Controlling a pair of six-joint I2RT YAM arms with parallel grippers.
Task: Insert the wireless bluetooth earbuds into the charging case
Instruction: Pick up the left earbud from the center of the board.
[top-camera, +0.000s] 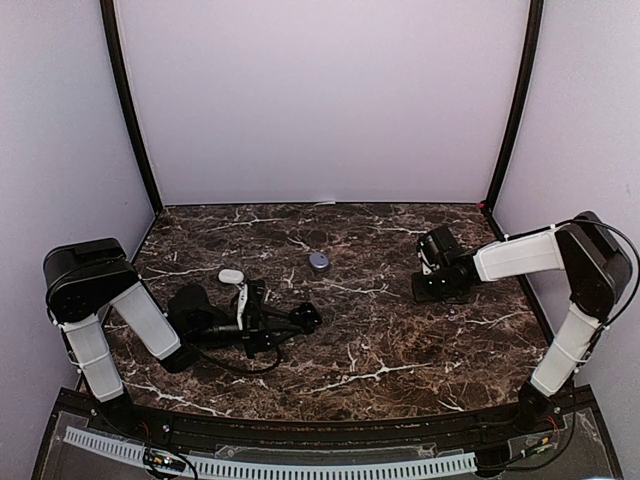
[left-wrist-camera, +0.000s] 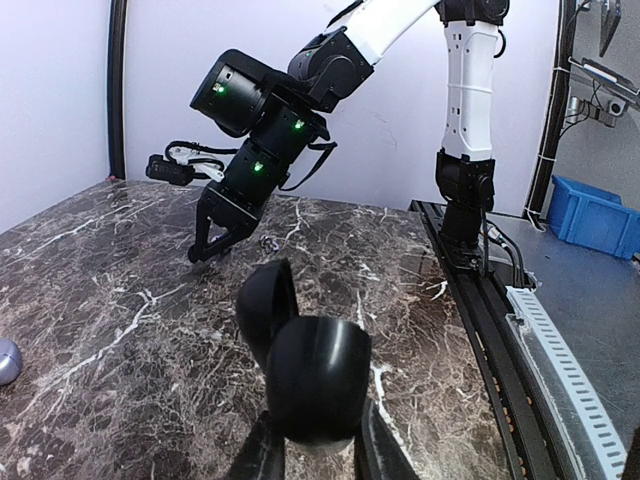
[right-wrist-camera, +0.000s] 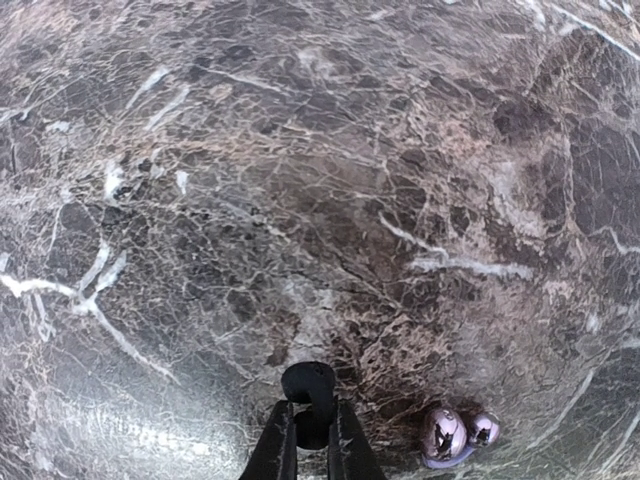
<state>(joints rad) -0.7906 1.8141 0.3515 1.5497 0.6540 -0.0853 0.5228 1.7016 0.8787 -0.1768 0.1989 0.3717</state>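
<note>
My left gripper (top-camera: 285, 322) lies low over the table, shut on an open black charging case (top-camera: 306, 317). In the left wrist view the case (left-wrist-camera: 320, 375) sits between my fingers with its lid (left-wrist-camera: 265, 300) swung up. My right gripper (top-camera: 437, 291) points down at the table on the right. In the right wrist view it (right-wrist-camera: 310, 425) is shut on a tiny black earbud (right-wrist-camera: 308, 383) right at the marble. A shiny purple earbud (right-wrist-camera: 452, 436) lies just right of the fingers.
A white case (top-camera: 231, 275) lies behind my left gripper. A closed purple case (top-camera: 319, 261) sits mid-table, also at the left wrist view's left edge (left-wrist-camera: 5, 360). Walls enclose the dark marble table (top-camera: 380, 350); a rail runs along its near edge.
</note>
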